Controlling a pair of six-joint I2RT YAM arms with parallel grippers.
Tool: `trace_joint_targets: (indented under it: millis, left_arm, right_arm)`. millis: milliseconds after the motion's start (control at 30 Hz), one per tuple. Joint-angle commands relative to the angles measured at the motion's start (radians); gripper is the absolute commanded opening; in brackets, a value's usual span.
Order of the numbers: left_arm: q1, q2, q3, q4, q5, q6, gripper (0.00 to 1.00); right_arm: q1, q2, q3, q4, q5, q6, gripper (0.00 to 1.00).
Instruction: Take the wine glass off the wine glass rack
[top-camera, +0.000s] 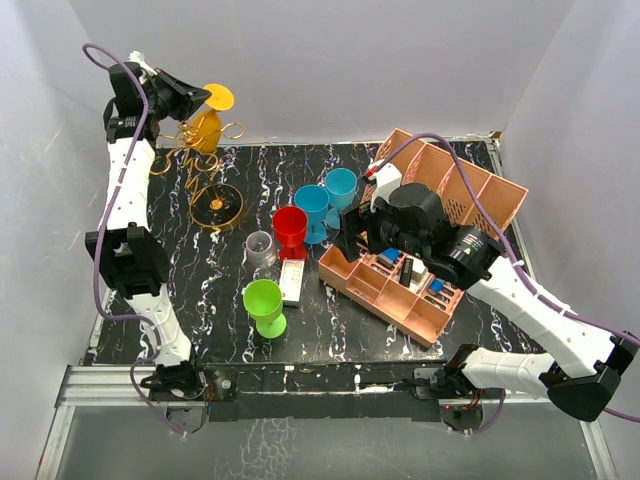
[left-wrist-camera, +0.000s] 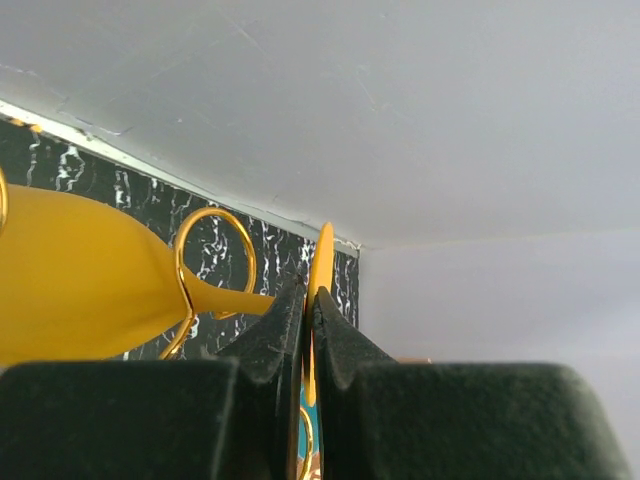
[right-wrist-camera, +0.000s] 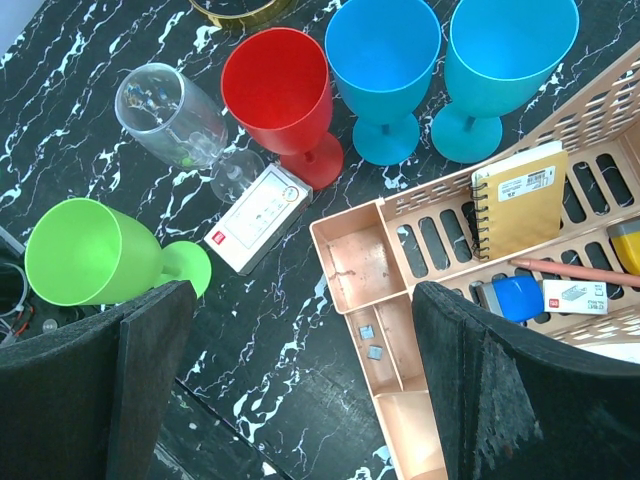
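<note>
Wine glass (top-camera: 205, 125) is the yellow one, up in the upper left of the top view. It's tipped over with its bowl in among the curly gold arms of the wine glass rack (top-camera: 215, 203) and its flat foot pointing up and to the right. My left pincer (left-wrist-camera: 312, 300) is clamped together on that foot. In the left wrist view the thin yellow disc sits edge-on, pinched between the two dark fingers (left-wrist-camera: 270, 345), and one gold loop of the rack curls right at the stem, though I can't tell if it's touching.

My right pincer (right-wrist-camera: 300, 390) is wide apart with nothing in it. It hangs over the counter (top-camera: 200, 290) at the near corner of the pink organizer (right-wrist-camera: 360, 250), lower middle of its wrist view. Above it stand a red glass (right-wrist-camera: 280, 90) and two blue ones, and a green glass (right-wrist-camera: 85, 250) stands at the left.
</note>
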Motion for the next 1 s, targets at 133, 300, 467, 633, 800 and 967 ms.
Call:
trace_joint_targets:
  millis: [133,300,467,633,800,967]
  left_arm:
    - [-0.040,-0.076,0.003,0.050,0.084,0.175,0.00]
    - [-0.040,-0.118,-0.031,0.018,0.066,0.307,0.00]
    - [-0.036,-0.169,-0.123,0.054,0.012,0.380,0.00]
    - [-0.023,-0.153,-0.139,0.085,0.109,0.380,0.00]
    - [-0.023,-0.170,-0.142,0.075,0.146,0.460,0.00]
    - [-0.022,-0.185,-0.090,-0.037,0.125,0.600,0.00]
  right_arm:
    - [-0.006,-0.010,0.038,0.038,-0.005,0.000,1.00]
    - [-0.006,0.006,0.055,0.038,-0.012,-0.007,1.00]
    - [-0.006,0.017,0.063,0.036,-0.018,-0.010,1.00]
    - [-0.007,0.009,0.059,0.036,-0.018,-0.009,1.00]
    - [-0.006,0.012,0.068,0.024,-0.020,-0.010,1.00]
    - [-0.006,0.016,0.070,0.024,-0.021,-0.012,1.00]
